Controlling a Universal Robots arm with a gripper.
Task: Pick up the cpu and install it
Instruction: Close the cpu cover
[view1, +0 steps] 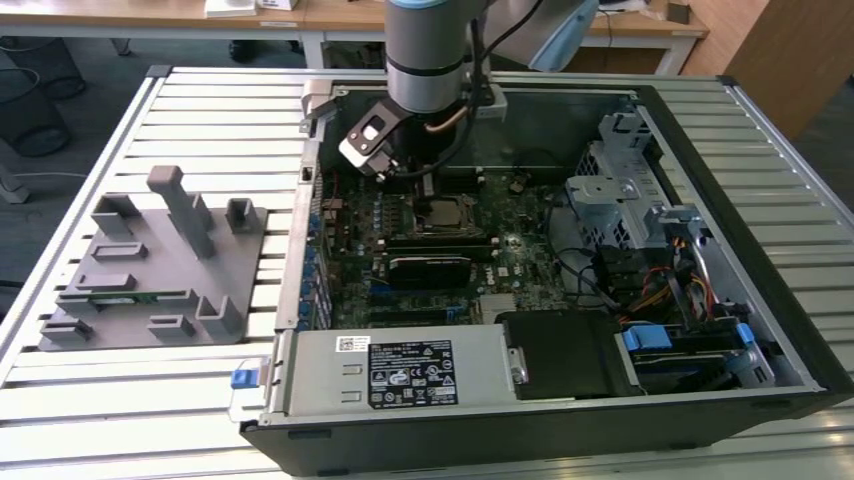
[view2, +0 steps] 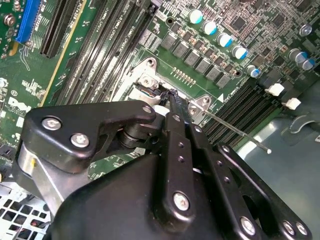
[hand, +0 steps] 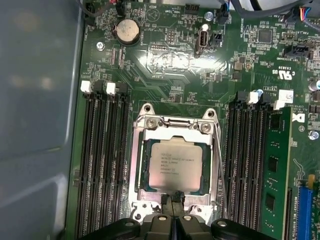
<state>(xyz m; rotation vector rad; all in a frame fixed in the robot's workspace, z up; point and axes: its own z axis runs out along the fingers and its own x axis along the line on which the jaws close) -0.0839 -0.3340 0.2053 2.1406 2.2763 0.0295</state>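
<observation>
The arm (view1: 427, 50) reaches down from above into the open computer case (view1: 747, 300). Its claw (hand: 175, 199) points down at the green board (hand: 165, 65). The claw's fingers are pressed together and hold nothing. The cpu (hand: 175, 165) lies flat inside the socket frame (hand: 136, 165). The fingertips sit right at the cpu's edge.

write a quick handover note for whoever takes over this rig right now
Gripper: shut, holding nothing, with its tips at the near edge of the cpu.
Cpu: lying flat inside the socket frame on the motherboard.
Done: the cpu is out of the gripper and in the socket.
Left: install not confirmed. I cannot tell whether the cpu is fully seated or whether the lever beside the frame is latched.
</observation>
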